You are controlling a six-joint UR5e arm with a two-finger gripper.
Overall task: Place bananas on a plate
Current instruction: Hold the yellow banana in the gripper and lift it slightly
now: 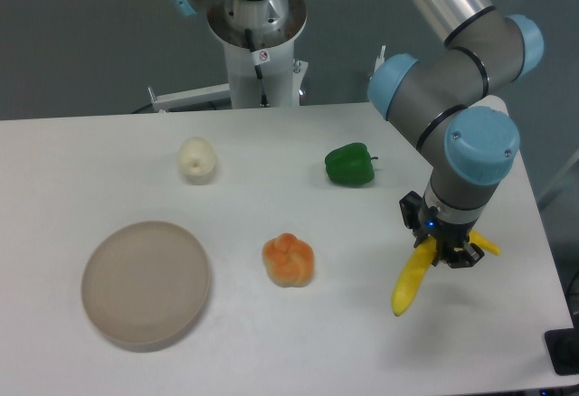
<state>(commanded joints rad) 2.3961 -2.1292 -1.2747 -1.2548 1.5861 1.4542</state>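
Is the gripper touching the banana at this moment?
Touching. The fixed camera shows the gripper closed around the middle of the banana, whose yellow ends stick out on both sides of it.

End effector hid the banana's middle; jaw state unclear; arm cut off at top edge.

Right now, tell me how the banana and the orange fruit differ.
The banana is long, smooth and bright yellow; the orange fruit is round, lumpy and orange. The banana is clamped in the gripper near the table's right edge, one end tilted down; the orange fruit sits free on the table near the middle, closer to the plate. Neither is on the plate.
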